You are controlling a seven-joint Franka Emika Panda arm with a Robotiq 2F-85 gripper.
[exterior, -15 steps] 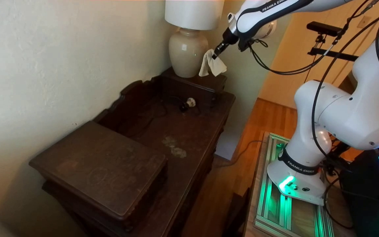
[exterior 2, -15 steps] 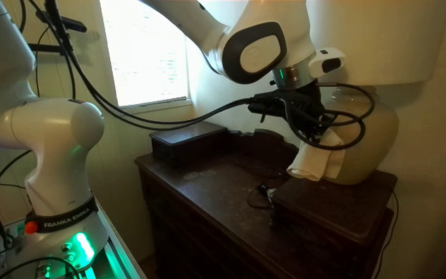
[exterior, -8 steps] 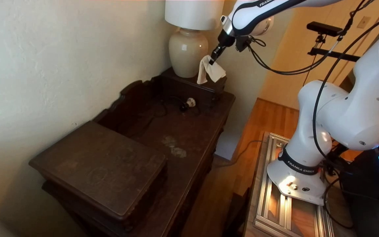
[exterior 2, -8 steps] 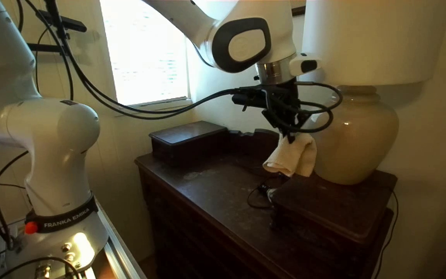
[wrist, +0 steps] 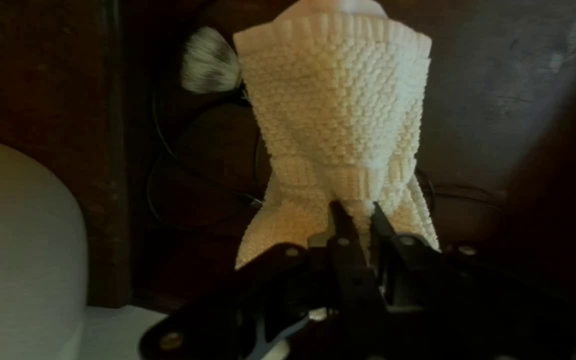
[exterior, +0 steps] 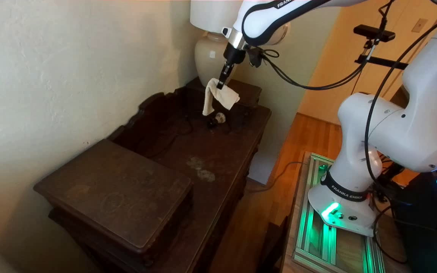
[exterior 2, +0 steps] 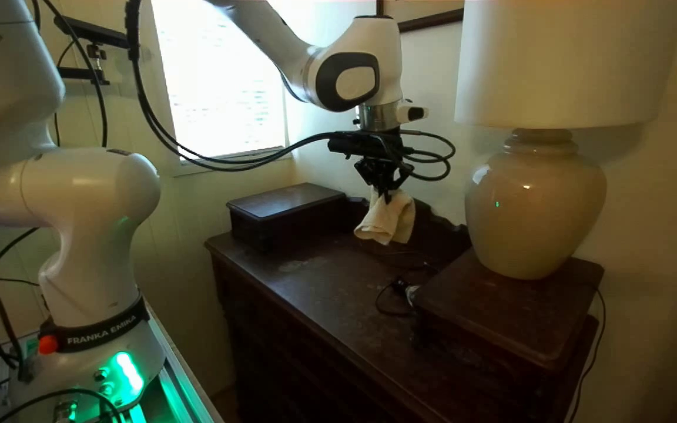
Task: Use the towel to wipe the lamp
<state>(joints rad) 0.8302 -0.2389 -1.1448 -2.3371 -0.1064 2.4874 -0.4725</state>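
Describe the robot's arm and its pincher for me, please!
The arm is white and rounded, with dark trim, black cables and a glowing green light. A black band low down says FRANKA EMIKA. The gripper is black, with thin fingers.

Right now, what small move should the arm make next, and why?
Probably lower the towel toward the dresser. The gripper pinches it, and over the last second it has gone from beside the lamp to hanging over the dresser, with a clear gap to the lamp in an exterior view. That suggests wiping may be over, though I can't confirm it.
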